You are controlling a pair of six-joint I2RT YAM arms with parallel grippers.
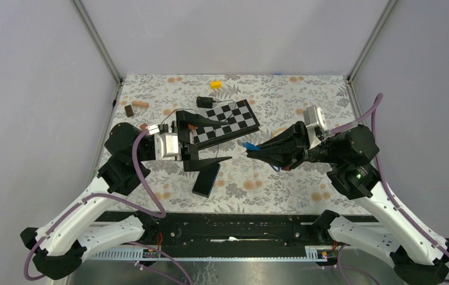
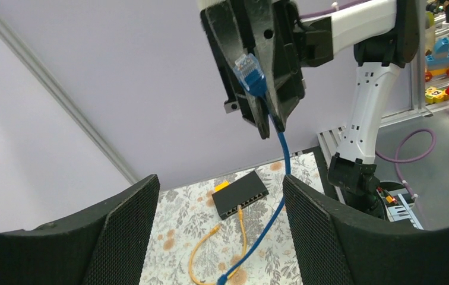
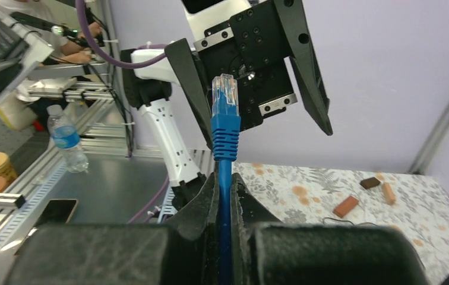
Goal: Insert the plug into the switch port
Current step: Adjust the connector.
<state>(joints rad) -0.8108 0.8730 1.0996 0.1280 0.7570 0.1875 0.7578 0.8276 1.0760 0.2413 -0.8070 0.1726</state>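
Broad padded fingers [image 2: 121,237] of the left gripper [image 2: 219,185] fill the bottom of the left wrist view. They stand wide apart, with nothing between them and nothing touching them.

Through that gap, at 12 o'clock, the right gripper [image 2: 265,122] faces back, shut on the blue cable [image 2: 278,196] just behind the plug [image 2: 249,72]. The right wrist view shows the grip: both fingers pinch the cable under the blue boot, and the clear plug [image 3: 225,95] stands free above them.

From overhead the plug [image 1: 249,145] lies in the air between the two arms, at 9 o'clock from the right gripper. Its long axis runs toward 9 o'clock, straight at the open left gripper, near it but not touching.

The switch [image 2: 240,195] lies flat on the patterned table [image 2: 174,237], at 6 o'clock from the plug in the left wrist view and well apart from it. A yellow cable [image 2: 243,221] seems to enter its row of ports.

The right arm looks the nearer to the switch. The plug's axis does not point at the port face, so it would need turning and lowering, or a pass to the open left gripper.
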